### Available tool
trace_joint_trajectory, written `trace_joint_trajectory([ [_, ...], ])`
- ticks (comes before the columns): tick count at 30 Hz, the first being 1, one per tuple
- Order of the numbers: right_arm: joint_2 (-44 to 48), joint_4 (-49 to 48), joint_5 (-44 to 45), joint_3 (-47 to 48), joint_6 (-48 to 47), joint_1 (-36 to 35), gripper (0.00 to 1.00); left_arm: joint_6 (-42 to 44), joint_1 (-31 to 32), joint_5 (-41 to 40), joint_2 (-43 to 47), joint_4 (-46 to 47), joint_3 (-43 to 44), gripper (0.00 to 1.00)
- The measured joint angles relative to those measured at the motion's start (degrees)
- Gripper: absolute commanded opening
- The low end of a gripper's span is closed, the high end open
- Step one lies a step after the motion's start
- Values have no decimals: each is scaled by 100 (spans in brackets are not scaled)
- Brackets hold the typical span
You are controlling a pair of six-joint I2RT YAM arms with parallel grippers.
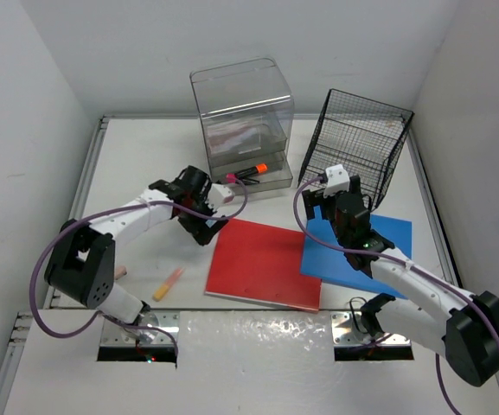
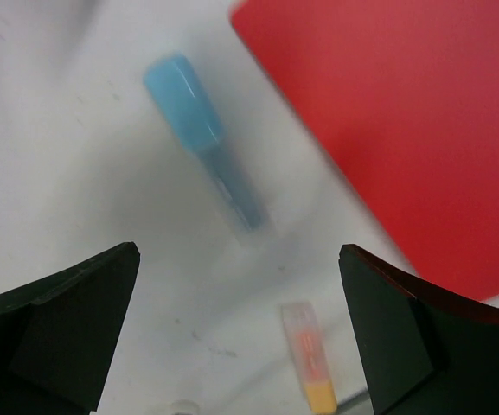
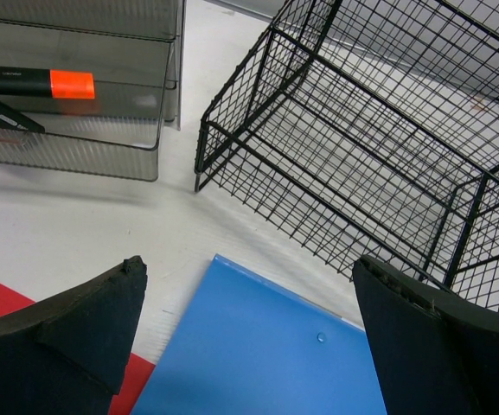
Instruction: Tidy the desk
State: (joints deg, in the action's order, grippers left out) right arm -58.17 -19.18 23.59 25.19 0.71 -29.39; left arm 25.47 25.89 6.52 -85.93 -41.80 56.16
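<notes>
Tiny unreadable print on orange-banded marker (image 3: 24, 83)

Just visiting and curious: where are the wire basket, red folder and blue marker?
wire basket (image 1: 357, 143), top view, mesh wall.
red folder (image 1: 265, 262), top view, cover's middle.
blue marker (image 2: 210, 154), left wrist view, its middle.

Top external: high behind the near edge, covering the whole desk (image 1: 145, 164). Wrist views: close above it, left downward, right toward the far-right corner. All share the red folder (image 1: 265, 262).

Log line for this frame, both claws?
left claw: open, above blue marker | right claw: open, empty, above blue folder
</notes>
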Motion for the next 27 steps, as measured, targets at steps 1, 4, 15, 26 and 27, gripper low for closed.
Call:
trace_joint_trajectory([
  [1, 0, 0, 0, 0, 0, 0, 99, -55, -2, -2, -24, 205, -2, 99],
  [4, 22, 9, 4, 0, -2, 0, 99, -184, -9, -87, -203, 782, -2, 97],
  [15, 256, 20, 50, 0, -7, 0, 99, -417, -101, -68, -1213, 1364, -125, 48],
  [26, 264, 20, 131, 0, -26, 0, 99, -63, -116, -380, -866, 686, -92, 0],
  [27, 262, 20, 133, 0, -26, 0, 99, 81, -116, -485, -682, 457, -72, 0],
])
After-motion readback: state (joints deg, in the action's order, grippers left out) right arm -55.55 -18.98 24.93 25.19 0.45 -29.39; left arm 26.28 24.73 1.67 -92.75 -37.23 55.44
